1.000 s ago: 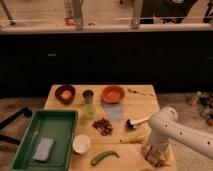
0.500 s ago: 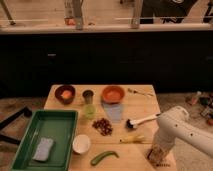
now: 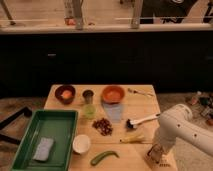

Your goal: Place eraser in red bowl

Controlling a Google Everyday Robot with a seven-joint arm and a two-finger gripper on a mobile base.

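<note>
This is looking like a robot test room, not a home: a wooden table (image 3: pixel 145 106) is standing on speckled floor (image 3: pixel 22 106) before a long dark counter (image 3: pixel 100 55), carrying a green tray (image 3: pixel 50 112) and a red bowl (image 3: pixel 113 94). The gripper (image 3: pixel 157 153) is hanging over the table's near right corner.

One raised camera view looks down on the counter (image 3: pixel 142 106) from its front side, at middling range. The gripper (image 3: pixel 157 156) hangs at the frame's lower right, by the counter's near right corner.

Wooden table (image 3: pixel 145 106) carried a green tray (image 3: pixel 30 150), red bowl (image 3: pixel 113 93), maroon bowl (image 3: pixel 65 93), brush (image 3: pixel 142 120) and perhaps a pepper (image 3: pixel 104 157); gripper (image 3: pixel 157 155) hung at its front-right corner
</note>
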